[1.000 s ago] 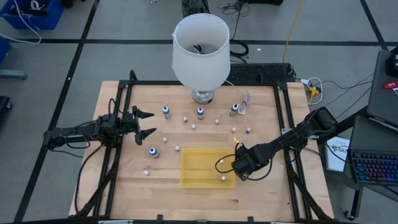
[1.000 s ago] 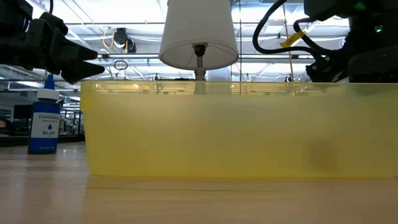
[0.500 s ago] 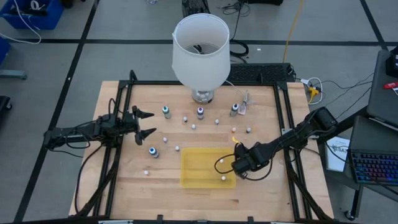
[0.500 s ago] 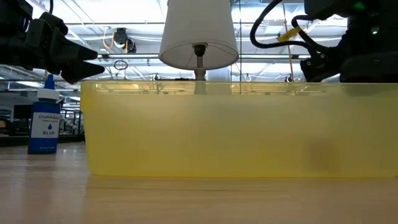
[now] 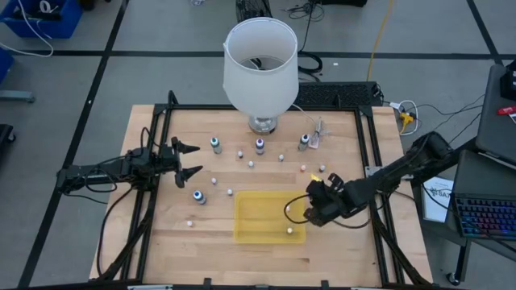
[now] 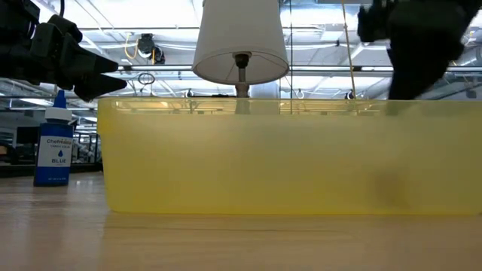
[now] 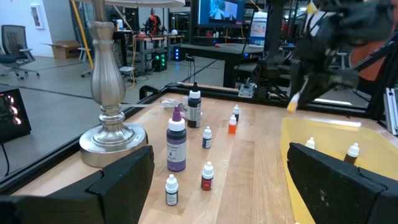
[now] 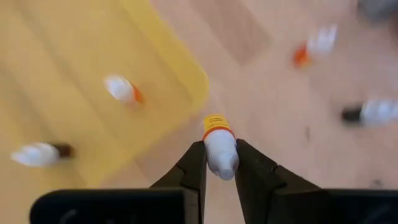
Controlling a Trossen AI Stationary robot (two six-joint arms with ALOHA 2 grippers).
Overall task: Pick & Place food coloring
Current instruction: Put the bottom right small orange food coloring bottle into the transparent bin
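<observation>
Food coloring bottles stand upright across the wooden table (image 5: 339, 242): a teal one (image 5: 215, 144), a purple one (image 5: 260, 146), a black one (image 5: 304, 142), a blue one (image 5: 198, 196) and several tiny ones. Two tiny bottles (image 8: 121, 89) (image 8: 40, 154) lie inside the yellow bin (image 5: 250, 221). My right gripper (image 8: 221, 149) hangs above the bin's far right corner, shut on a tiny yellow bottle (image 5: 315, 179). At the table's left side my left gripper (image 5: 189, 159) stands open and holds nothing. My right gripper pinches the tiny yellow bottle by its white cap end (image 8: 221, 158) between its two fingers (image 8: 194, 163). The fingers slant down from the table's right side. The bottle's yellow body (image 8: 216, 124) sticks out beyond the fingertips, lifted clear of table and bin.
A lamp with a white shade (image 5: 260, 64) stands on its metal foot (image 7: 112, 140) at the table's far middle. A black frame (image 5: 367, 145) runs along the table's edges. Bare wood lies near the front edge.
My right gripper has risen from the table beside the bin's far right corner and tipped, shifting a little toward the table's left edge. The tiny yellow bottle has gone up with it and is lifted clear of the table.
</observation>
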